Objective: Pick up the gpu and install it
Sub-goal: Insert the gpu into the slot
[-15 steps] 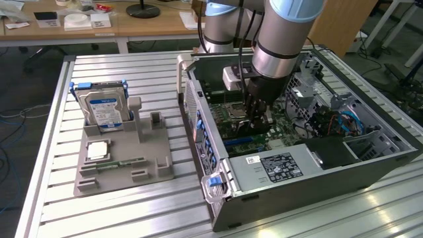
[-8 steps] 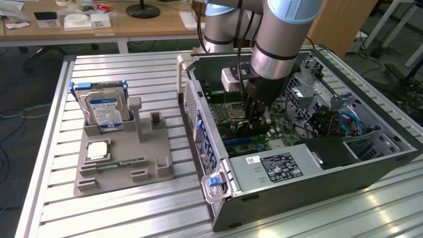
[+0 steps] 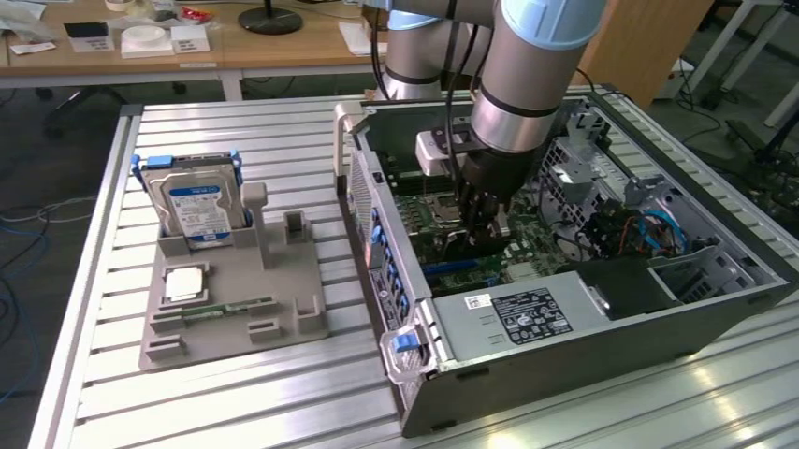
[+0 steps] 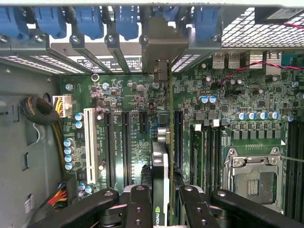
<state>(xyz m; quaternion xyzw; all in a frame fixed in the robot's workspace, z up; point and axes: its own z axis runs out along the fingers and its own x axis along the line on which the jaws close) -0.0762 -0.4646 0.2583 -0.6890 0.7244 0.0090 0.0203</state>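
In the exterior view the claw (image 3: 485, 223) is sunk inside the open computer case (image 3: 699, 318), and the arm's wrist hides most of what it carries; only a dark sliver shows below the fingers. The wrist view settles it: the two black fingers (image 4: 137, 204) are clenched on the gpu (image 4: 160, 180), seen edge-on, held upright above the green motherboard (image 4: 237, 95), roughly in line with the long dark slots. Its lower edge and its far end toward the rear bracket openings are hard to make out, so I cannot tell whether it is seated in a slot. Beside the case stands a grey holder (image 3: 231, 304) with a hard drive (image 3: 194, 204) upright in it and a narrow green memory stick (image 3: 231, 305) lying flat. Everything rests on a ribbed aluminium bench (image 3: 225, 140); behind are wooden desks (image 3: 187, 51) with small items, and cables trail on the floor (image 3: 19, 281).
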